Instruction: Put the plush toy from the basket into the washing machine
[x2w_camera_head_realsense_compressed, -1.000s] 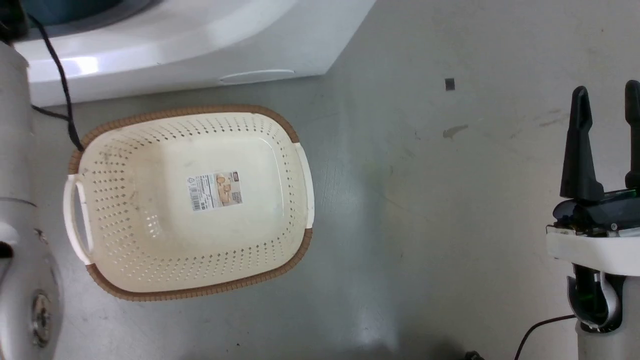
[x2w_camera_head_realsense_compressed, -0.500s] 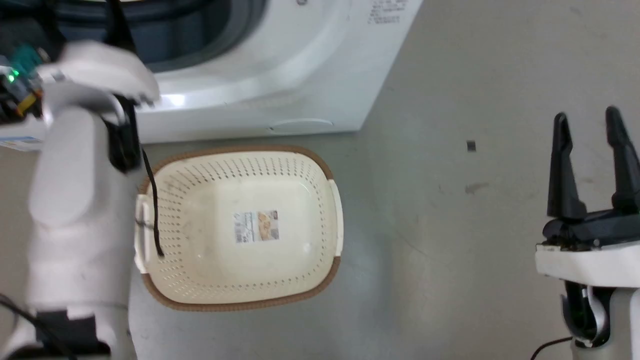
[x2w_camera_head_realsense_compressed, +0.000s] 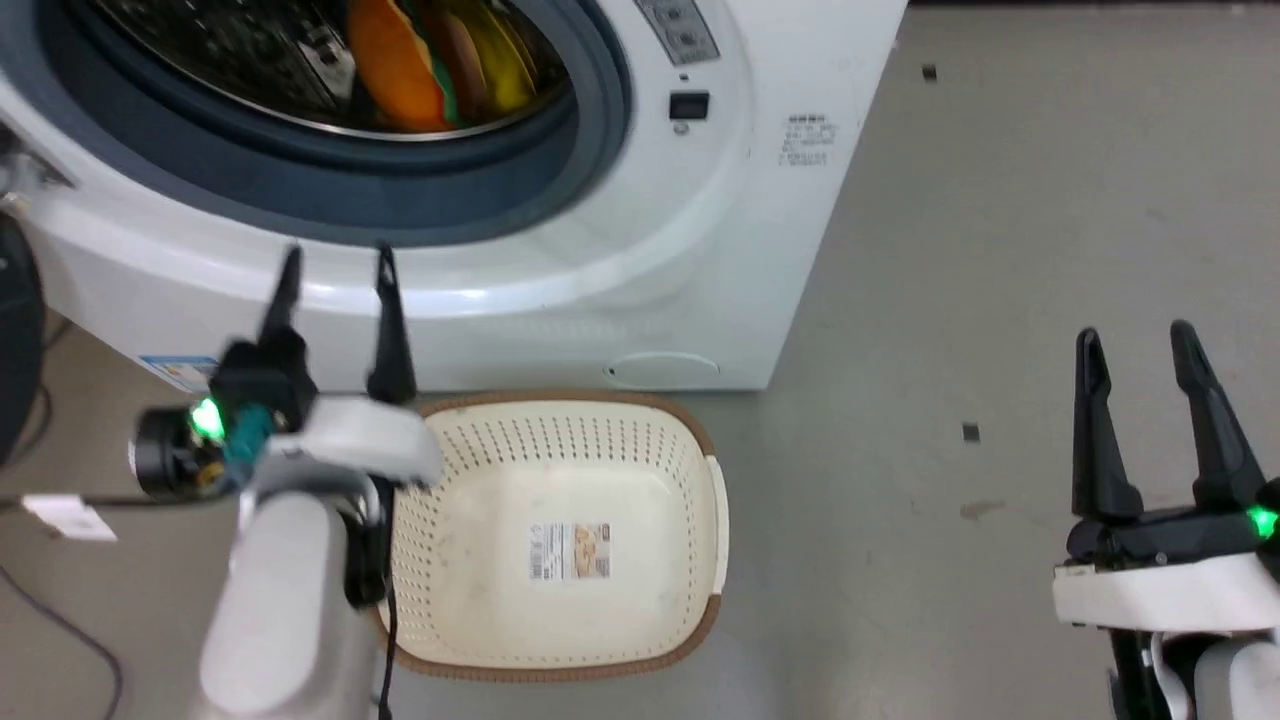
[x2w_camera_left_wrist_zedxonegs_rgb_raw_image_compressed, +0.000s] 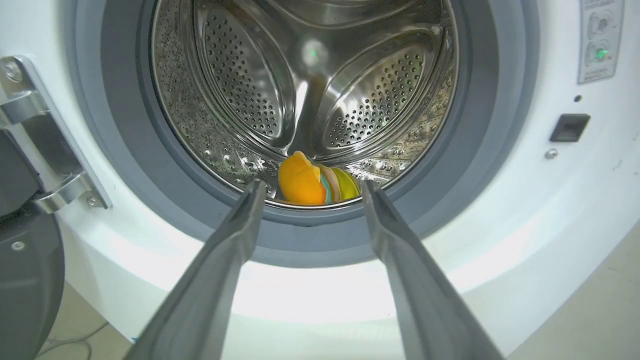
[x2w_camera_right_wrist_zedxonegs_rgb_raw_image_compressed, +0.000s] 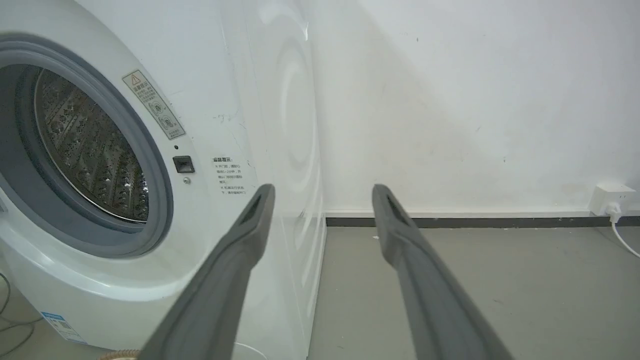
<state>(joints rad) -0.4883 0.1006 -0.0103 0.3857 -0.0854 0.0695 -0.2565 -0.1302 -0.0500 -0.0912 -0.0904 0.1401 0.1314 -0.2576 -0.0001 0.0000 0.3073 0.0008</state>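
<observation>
At twelve o'clock, low inside the washing machine (x2w_camera_head_realsense_compressed: 700, 230), sits the plush toy (x2w_camera_head_realsense_compressed: 430, 70): likely soft, light, best pinched across its layers. Left gripper (x2w_camera_head_realsense_compressed: 337, 255) and right gripper (x2w_camera_head_realsense_compressed: 1135, 335) gape empty.

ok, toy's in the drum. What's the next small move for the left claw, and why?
Probably draw the left claw straight back from the washing machine. The plush toy lies inside the drum, the basket holds just its label sticker, and the claw is open and empty outside the port.
</observation>
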